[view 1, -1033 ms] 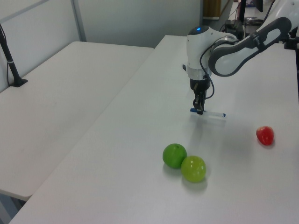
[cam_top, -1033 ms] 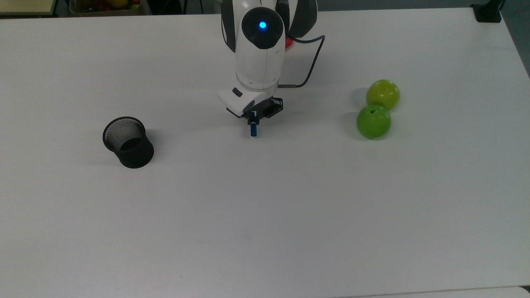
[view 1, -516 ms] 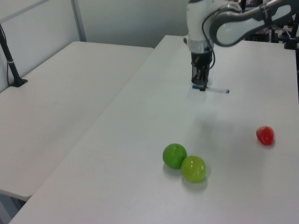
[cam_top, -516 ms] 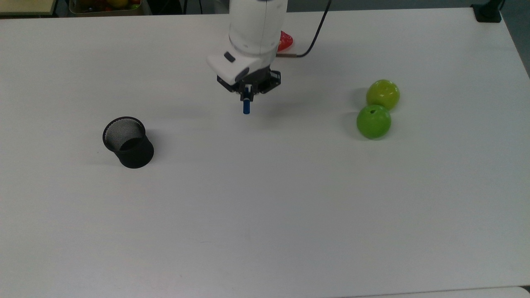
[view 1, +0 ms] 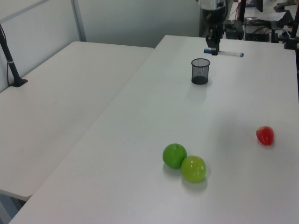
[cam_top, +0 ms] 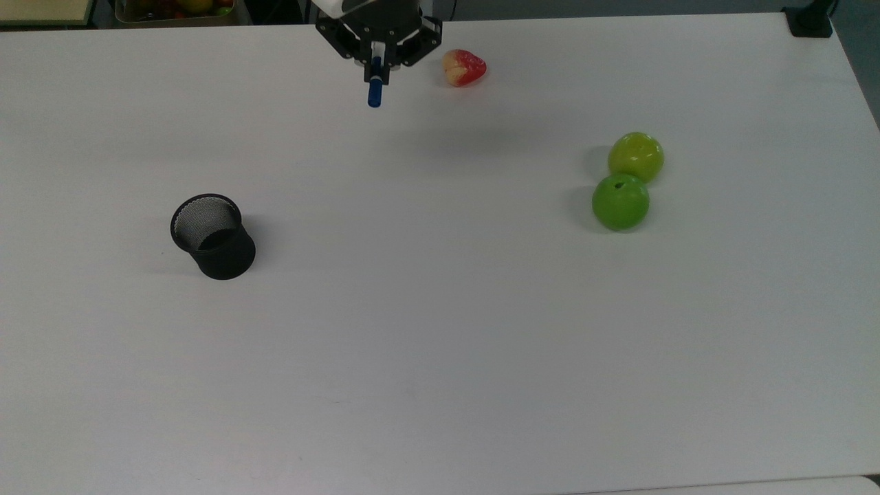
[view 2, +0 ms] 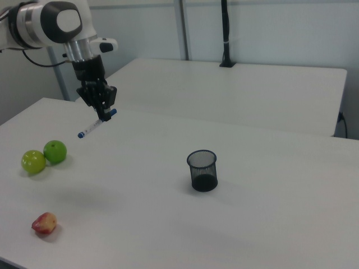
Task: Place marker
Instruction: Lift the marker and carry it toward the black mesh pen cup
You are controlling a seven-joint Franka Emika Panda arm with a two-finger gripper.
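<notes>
— White desk [cam_top: 440,344], wide and plain, with a second pale table beside it in the left view. Where does the job stand?

— Roughly midway, I'd judge. The black two-finger pincer [view 2: 102,114] is clenched on the slim white marker with the blue cap [view 2: 96,124], gripping it close to the capped end. The marker hangs well above the desk, lying nearly level in the left view, its long white body and blue end tip sticking out to the left view's right.

— So the pickup is done?

— Yes, it is lifted clear. What's left is the placing. The likely target is the black wire-mesh pen cup [cam_top: 213,236], upright and apparently empty, well apart from the marker toward the top view's lower left.

— Anything in the way?

— Not on that path. A red and yellowish strawberry-shaped toy fruit [cam_top: 464,67] sits near the pincer on the top view's right. Two green apples [cam_top: 627,181], touching each other, lie further off on that same side.

— What's needed before release?

— Carry it over the cup and tip it upright, I think.
</notes>
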